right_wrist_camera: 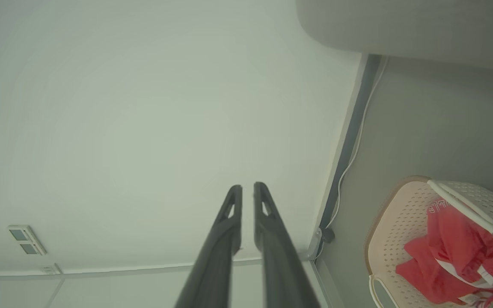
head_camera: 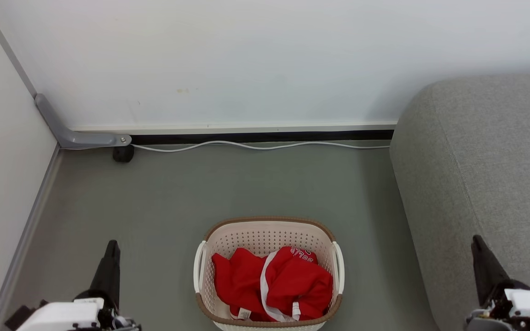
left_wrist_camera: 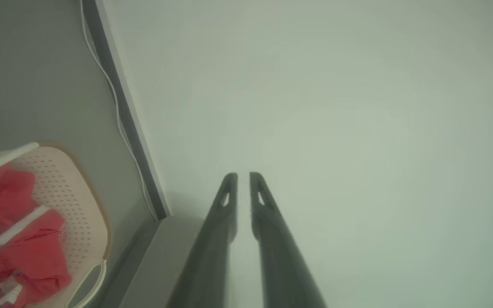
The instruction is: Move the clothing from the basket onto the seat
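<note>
reach a gripper (left_wrist_camera: 243,177) (its jaws just a crack apart, empty) into the basket (head_camera: 268,225) and pinch the red clothing (head_camera: 272,285) on top.

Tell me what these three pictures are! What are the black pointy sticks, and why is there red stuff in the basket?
They come from a robot's three cameras. One sits on its head, looking down at the floor. The black sticks are its left gripper and right gripper, like hands with two long fingers. The other two cameras ride on its wrists, looking along those fingers. There the fingers stand a narrow slit apart and hold nothing. The red stuff is clothing, lying in a white basket on the grey floor. The big grey sofa is where the clothes should go.
</note>
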Controlling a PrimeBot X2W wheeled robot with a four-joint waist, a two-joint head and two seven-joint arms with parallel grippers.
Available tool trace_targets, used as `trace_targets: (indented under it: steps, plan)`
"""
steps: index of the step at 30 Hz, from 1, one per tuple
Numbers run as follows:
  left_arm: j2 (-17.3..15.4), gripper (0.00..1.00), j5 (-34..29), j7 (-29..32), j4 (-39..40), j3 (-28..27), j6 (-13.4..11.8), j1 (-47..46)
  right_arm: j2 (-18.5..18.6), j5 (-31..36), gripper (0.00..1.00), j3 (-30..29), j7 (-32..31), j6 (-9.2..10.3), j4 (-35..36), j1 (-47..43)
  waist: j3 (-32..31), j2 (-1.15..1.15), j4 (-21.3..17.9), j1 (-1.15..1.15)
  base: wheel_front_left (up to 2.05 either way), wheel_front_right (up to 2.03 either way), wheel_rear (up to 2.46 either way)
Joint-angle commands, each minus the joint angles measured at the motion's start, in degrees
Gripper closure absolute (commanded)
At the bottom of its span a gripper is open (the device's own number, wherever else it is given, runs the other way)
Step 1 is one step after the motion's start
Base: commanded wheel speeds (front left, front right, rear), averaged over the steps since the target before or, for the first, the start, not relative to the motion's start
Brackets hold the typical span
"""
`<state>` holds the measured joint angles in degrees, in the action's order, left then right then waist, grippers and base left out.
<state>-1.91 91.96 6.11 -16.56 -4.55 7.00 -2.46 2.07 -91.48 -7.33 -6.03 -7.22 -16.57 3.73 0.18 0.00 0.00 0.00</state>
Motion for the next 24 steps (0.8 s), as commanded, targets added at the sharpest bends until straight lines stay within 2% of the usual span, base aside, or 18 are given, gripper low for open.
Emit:
trace_targets:
  steps: [1, 5, 9, 14, 24]
  plan:
    - [0.11, 0.00, 0.00, -0.01, -0.33, 0.00, -0.01, 0.16, -0.07, 0.00, 0.00, 0.05, 0.00, -0.01, -0.29, -0.18, 0.00, 0.00, 0.00, 0.00, 0.00, 0.00, 0.00]
    - [0.64, 0.00, -0.05, -0.40, -1.58, 0.35, 0.00, 0.85, -0.36, 0.00, 0.00, 0.28, -0.08, -0.01, -1.35, -0.81, 0.16, 0.00, -0.02, 0.00, 0.00, 0.00, 0.00]
    - [0.59, 0.00, -0.23, -1.08, -1.75, 0.76, 0.01, 0.16, -0.02, 0.19, 0.00, 0.42, -0.11, -0.01, -1.21, -0.16, 0.04, 0.00, -0.05, 0.12, 0.00, 0.00, 0.00]
    - [0.52, 0.00, -0.84, -1.93, -2.00, 1.14, 0.03, -0.61, 0.49, 0.77, 0.00, 0.97, 0.23, -0.02, -1.10, 0.60, 0.19, 0.00, -0.11, 0.01, 0.00, 0.00, 0.00]
    - [0.39, 0.00, -4.27, -3.61, -2.43, 1.80, 0.07, -2.24, 2.52, 2.45, 0.00, 3.51, 2.35, -0.05, -1.08, 2.36, 0.41, 0.00, -0.21, 0.00, 0.00, 0.00, 0.00]
